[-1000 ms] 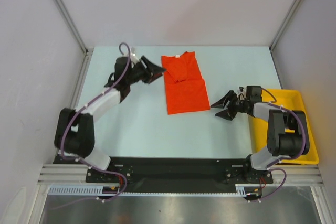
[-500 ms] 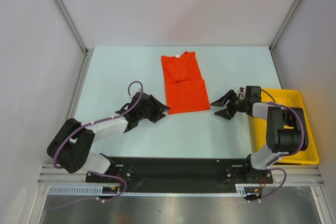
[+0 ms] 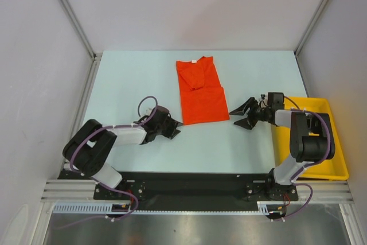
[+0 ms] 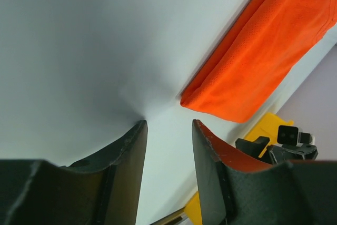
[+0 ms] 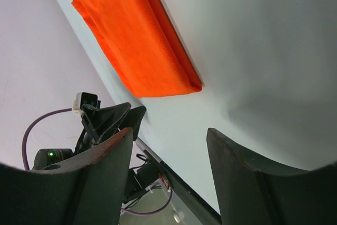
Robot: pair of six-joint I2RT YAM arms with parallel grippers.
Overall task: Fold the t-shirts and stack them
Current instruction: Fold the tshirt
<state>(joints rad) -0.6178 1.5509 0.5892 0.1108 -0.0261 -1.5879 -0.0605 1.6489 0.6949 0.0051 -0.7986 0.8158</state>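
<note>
The orange-red t-shirt (image 3: 199, 90) lies flat in the middle of the table, folded into a long narrow strip with its collar at the far end. My left gripper (image 3: 177, 125) sits low just left of the shirt's near left corner (image 4: 210, 103). It (image 4: 168, 125) is open, and only bare table shows between its fingers. My right gripper (image 3: 238, 115) is to the right of the shirt's near right corner (image 5: 195, 84). It (image 5: 169, 133) is open and empty, a short gap from the cloth. Neither gripper touches the t-shirt (image 5: 134, 40).
A yellow plastic tray (image 3: 340, 159) stands at the right edge of the table, partly under the right arm. Grey walls and metal posts close in the table at the back and both sides. A black rail with the arm bases runs along the near edge.
My left arm has swung from beside the shirt's collar end back toward the near side, stopping at the shirt's near left corner, its jaws slightly narrower. The right arm has barely moved.
</note>
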